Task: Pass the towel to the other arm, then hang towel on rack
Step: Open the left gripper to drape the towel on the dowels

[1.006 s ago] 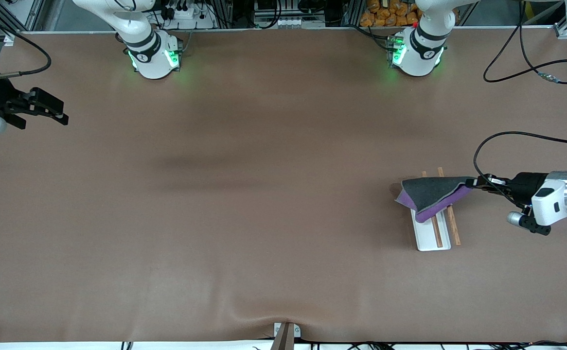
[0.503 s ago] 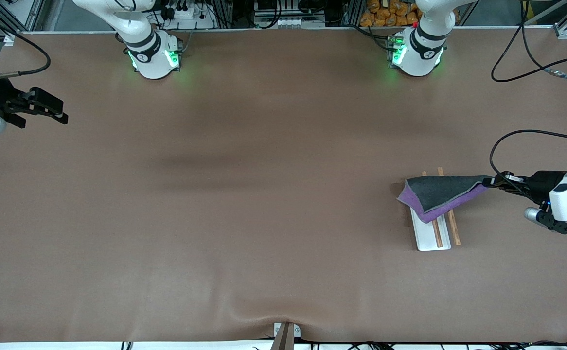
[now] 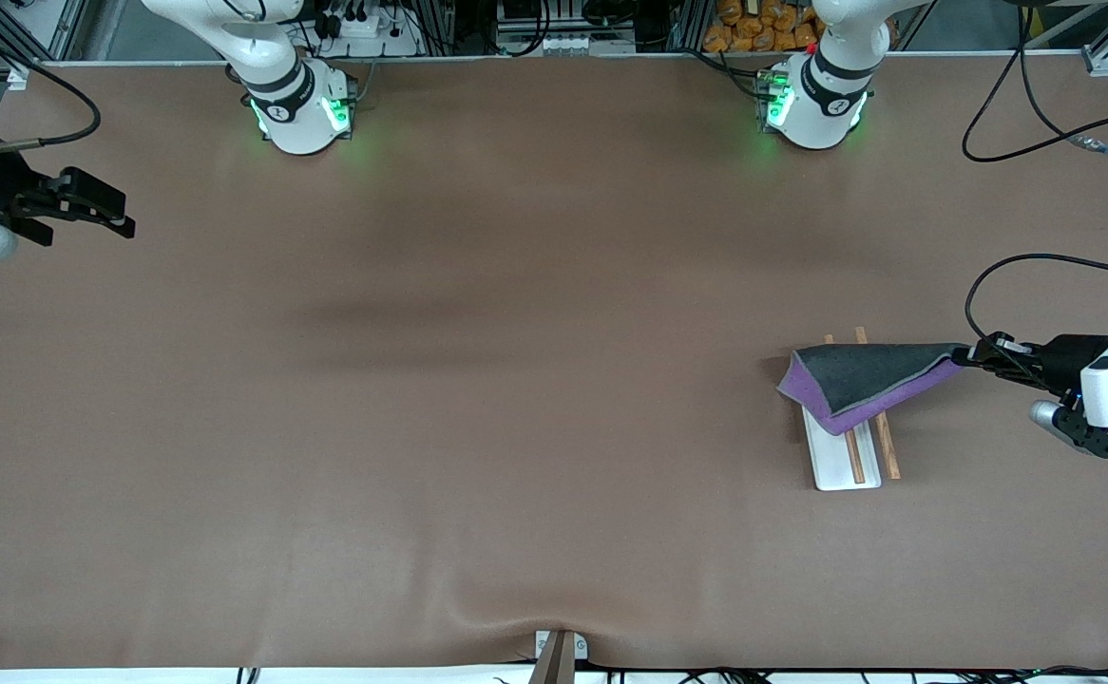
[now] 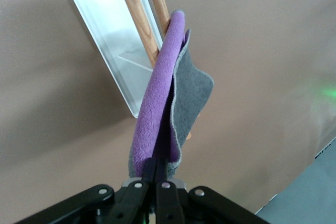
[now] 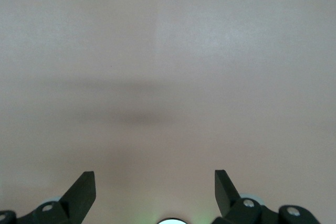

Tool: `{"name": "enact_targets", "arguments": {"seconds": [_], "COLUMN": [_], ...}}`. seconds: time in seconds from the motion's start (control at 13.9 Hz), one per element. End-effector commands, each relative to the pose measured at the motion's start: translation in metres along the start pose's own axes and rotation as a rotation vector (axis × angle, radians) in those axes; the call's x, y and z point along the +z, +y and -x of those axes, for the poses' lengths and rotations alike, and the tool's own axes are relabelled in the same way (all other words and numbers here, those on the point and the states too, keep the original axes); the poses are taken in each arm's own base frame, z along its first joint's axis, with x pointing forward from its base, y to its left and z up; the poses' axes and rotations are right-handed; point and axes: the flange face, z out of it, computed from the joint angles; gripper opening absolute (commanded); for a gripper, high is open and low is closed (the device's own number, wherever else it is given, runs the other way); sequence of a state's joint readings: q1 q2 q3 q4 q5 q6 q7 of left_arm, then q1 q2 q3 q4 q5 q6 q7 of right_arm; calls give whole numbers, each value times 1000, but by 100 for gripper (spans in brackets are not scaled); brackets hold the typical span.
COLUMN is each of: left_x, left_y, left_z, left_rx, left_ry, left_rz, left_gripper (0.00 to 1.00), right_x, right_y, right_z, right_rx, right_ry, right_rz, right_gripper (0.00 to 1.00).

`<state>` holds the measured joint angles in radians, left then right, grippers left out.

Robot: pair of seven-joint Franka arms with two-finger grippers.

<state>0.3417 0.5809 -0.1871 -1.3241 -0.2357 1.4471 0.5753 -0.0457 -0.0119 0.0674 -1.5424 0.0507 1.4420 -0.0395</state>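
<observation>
Towel (image 3: 863,375): draped over rack (image 3: 844,461) near the worktop's left-arm edge, corner pinched in left pincer (image 3: 967,358). Right pincer (image 3: 88,211): spread wide, waiting over the right-arm edge. Risk: uneven drape may slide off on release.

You are looking at a brown matte table cover (image 3: 516,427) lit evenly from overhead, with soft dark bands of shadow across its middle and green glow from the status lights pooling around the two white arm bases (image 3: 302,119) along the top of the front view. In the left wrist view the fuzzy purple and dark grey towel (image 4: 168,98) is sharp, while the glossy white rectangular rack base (image 4: 113,40) carries pale glare and a green smear of light blurs at the frame's edge. Your right wrist view is washed out and pale pinkish, with only a faint shadow streak on the cover and the black fingertips (image 5: 81,192) in silhouette.
</observation>
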Motion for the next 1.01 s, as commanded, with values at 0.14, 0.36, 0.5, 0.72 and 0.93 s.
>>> {"name": "enact_targets", "arguments": {"seconds": [0.14,0.36,0.5,0.72,0.93], "left_x": [1,13,15,19,13], "left_y": [-30,-57,-59,-61,-57], "left_z": [13,21,20,19,19], "left_rx": [34,79,89,87,92], "left_ry": [-7,-9,-10,-14,-5], "left_rz": [4,33,37,41,28], "left_gripper": [0,0,0,58,100], "right_x": [-3,-3,-3,-2,-2], "right_y": [2,3,4,4,5], "right_z": [-2,-2,-2,-2,-2], "right_rx": [-8,-7,-4,-4,-2], "right_ry": [-7,-8,-8,-11,-11], "right_rz": [11,11,9,9,9], "right_gripper": [100,100,100,100,100]}}
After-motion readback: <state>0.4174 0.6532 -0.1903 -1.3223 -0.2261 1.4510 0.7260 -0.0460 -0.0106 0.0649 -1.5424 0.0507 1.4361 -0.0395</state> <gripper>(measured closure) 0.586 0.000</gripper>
